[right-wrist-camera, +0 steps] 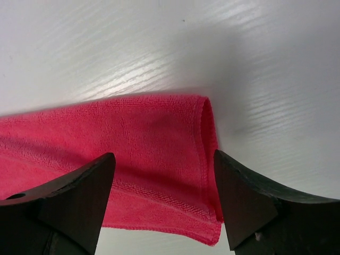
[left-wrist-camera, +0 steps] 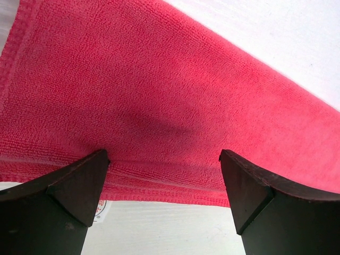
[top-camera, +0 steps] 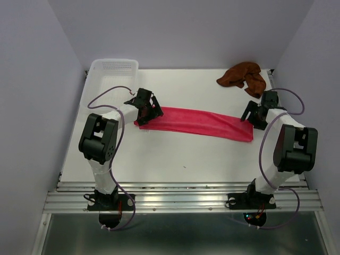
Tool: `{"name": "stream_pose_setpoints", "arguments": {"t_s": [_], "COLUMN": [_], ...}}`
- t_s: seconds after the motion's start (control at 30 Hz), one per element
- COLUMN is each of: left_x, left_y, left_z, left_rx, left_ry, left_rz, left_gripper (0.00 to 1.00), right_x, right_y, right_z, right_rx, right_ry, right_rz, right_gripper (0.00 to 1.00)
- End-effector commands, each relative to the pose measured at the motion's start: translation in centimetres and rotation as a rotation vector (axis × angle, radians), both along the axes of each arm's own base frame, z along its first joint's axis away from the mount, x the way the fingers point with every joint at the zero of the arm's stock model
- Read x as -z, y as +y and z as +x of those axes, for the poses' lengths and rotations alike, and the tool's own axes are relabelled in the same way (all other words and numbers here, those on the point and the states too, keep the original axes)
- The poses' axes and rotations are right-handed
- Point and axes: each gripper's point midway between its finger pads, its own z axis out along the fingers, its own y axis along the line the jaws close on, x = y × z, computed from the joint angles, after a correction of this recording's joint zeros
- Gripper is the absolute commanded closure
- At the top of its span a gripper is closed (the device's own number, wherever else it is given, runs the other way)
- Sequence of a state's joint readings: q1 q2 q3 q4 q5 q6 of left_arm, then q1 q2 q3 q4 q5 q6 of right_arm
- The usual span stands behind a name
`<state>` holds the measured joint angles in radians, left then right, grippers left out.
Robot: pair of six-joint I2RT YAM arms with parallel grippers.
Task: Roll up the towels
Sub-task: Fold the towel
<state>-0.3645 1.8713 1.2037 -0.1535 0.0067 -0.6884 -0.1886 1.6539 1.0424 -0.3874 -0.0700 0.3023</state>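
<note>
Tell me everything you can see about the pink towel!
The pink towel is soft, fuzzy cloth with stitched hems. It lies flat on the white table, apparently folded into a long strip, not yet rolled. The left gripper and right gripper hang open over its two ends; whether they touch it is unclear.

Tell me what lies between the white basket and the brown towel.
Nothing: only bare white table between basket and brown towel, seen in the top view.

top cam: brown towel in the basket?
No, the brown towel lies crumpled at the far right corner; the basket stands far left.
</note>
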Motion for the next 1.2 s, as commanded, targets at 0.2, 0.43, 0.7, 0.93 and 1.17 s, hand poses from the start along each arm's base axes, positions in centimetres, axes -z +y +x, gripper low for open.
{"name": "stream_pose_setpoints", "arguments": {"t_s": [0.2,0.43,0.7,0.93,1.17], "left_x": [0.6,0.6,0.5,0.4,0.0], "left_y": [1.4,1.5,1.6,1.7,1.9], "left_z": [-1.3,-1.3,-1.4,-1.4,-1.4], "left_rx": [-0.001,-0.005,-0.003,-0.006,-0.009], "left_ry": [0.050,0.049,0.046,0.042,0.027], "left_rz": [0.056,0.060,0.063,0.069,0.076], "left_gripper": [0.01,0.01,0.01,0.01,0.01], "right_x": [-0.5,-0.2,0.3,0.3,0.0], "right_y": [-1.3,-1.8,-2.8,-4.0,-4.5], "right_z": [3.2,3.7,3.4,3.0,3.3], "right_rx": [-0.033,-0.025,0.007,0.022,0.010], "right_ry": [-0.083,-0.078,-0.053,-0.033,-0.031], "right_rz": [-0.074,-0.092,-0.136,-0.203,-0.236], "right_gripper": [0.26,0.34,0.60,0.75,0.99]}}
